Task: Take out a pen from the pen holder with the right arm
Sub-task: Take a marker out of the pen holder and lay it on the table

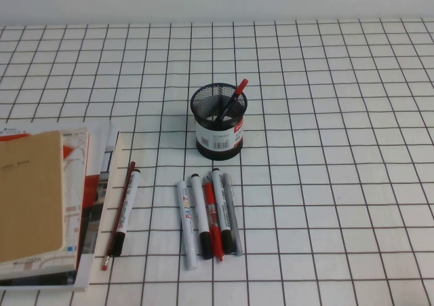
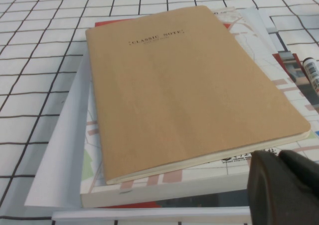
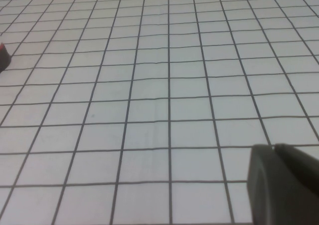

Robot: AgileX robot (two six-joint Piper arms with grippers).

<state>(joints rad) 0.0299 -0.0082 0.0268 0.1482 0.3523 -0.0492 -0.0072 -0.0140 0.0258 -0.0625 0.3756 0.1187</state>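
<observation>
A black mesh pen holder [image 1: 218,121] stands upright near the middle of the checkered table. One red-capped pen [image 1: 237,92] leans out of it toward the far right. Neither arm shows in the high view. In the right wrist view my right gripper [image 3: 273,147] hangs low over bare grid cloth, its fingers pressed together on nothing; the holder's base just shows at that view's left edge. In the left wrist view my left gripper [image 2: 276,155] is shut and empty, just above the near edge of a tan notebook [image 2: 189,85].
Several markers [image 1: 210,218] lie side by side in front of the holder. A marker and a red pencil [image 1: 124,211] lie to their left, beside a stack of books [image 1: 34,197]. A small red part of the holder shows at the right wrist view's edge.
</observation>
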